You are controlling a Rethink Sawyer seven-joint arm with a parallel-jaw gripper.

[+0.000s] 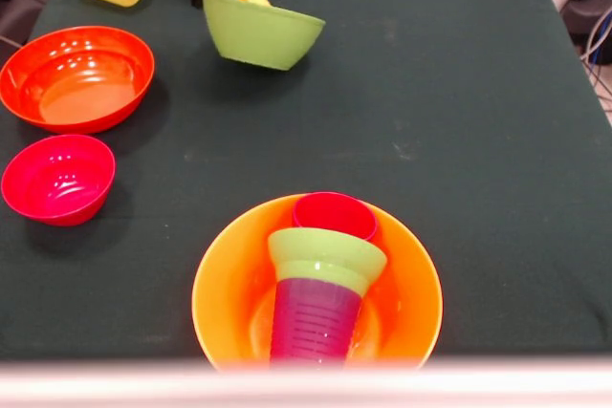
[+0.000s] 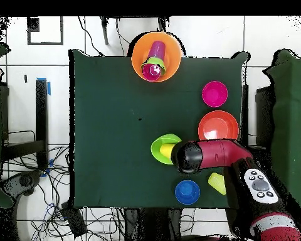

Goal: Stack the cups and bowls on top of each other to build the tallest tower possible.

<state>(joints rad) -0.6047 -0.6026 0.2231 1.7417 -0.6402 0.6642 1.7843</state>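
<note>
- The big orange bowl (image 1: 225, 308) holds the purple cup (image 1: 314, 320), small green bowl (image 1: 325, 257) and pink cup (image 1: 335, 214).
- The gripper (image 2: 178, 155) is at the big green bowl (image 1: 260, 32); I cannot tell its grip.

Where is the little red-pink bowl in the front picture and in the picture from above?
Front view: the small red-pink bowl sits at the left edge, just below the wide orange-red bowl.
Overhead view: it sits near the table's right side, just above that orange-red bowl.
Shared landmark: the orange-red bowl beside it in both views.
</note>
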